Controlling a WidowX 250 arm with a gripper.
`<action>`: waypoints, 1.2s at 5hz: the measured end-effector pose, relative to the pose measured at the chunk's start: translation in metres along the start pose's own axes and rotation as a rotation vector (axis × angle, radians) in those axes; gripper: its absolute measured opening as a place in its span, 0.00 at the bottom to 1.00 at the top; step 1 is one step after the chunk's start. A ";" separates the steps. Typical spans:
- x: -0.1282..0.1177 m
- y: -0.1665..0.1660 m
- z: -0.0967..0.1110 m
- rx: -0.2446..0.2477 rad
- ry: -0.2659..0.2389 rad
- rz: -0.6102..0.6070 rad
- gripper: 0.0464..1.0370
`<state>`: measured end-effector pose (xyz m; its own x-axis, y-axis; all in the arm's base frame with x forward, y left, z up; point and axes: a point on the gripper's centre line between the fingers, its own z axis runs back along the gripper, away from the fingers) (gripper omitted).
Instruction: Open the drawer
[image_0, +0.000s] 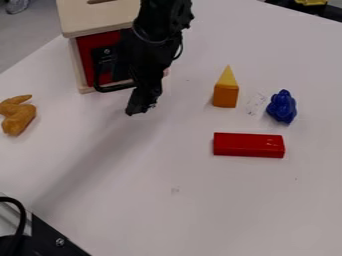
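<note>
You have the black pincer (140, 104) low over the table (167, 215), left of centre towards the far side, its tip tilted down to the near left; you can't tell from here whether it is released, clenched or gripping something. The arm (160, 22) comes down to it from the far edge of your view; right beside it on the left is the black handle (115, 88), a bent loop sticking out from the red drawer front (88, 47), and you can't tell whether pincer and handle touch. That drawer front sits in the pale wooden cabinet (100, 17) at far left, partly behind the arm; the cabinet's flat top has a dark slot.

Further out, to your left, a brown-orange curved toy (19, 117) lies near the table's left edge; to the right of the pincer, well apart from it, you have an orange block (226, 96) with a yellow pointed piece (227, 76) at its far end; right of those is a lumpy blue toy (282, 106), and nearer you a red block (248, 145) lies flat, its long side running left to right; in the near left corner there's black and metal hardware (50, 239) with a black cable (24, 215).
</note>
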<state>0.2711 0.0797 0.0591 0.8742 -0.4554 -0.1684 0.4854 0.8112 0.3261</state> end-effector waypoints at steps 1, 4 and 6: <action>0.012 0.007 -0.009 -0.006 -0.079 -0.083 0.96; 0.043 0.023 -0.031 -0.059 -0.296 -0.258 0.91; 0.041 0.024 -0.034 -0.063 -0.291 -0.232 0.32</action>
<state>0.3189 0.0932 0.0286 0.7052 -0.7077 0.0429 0.6781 0.6910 0.2504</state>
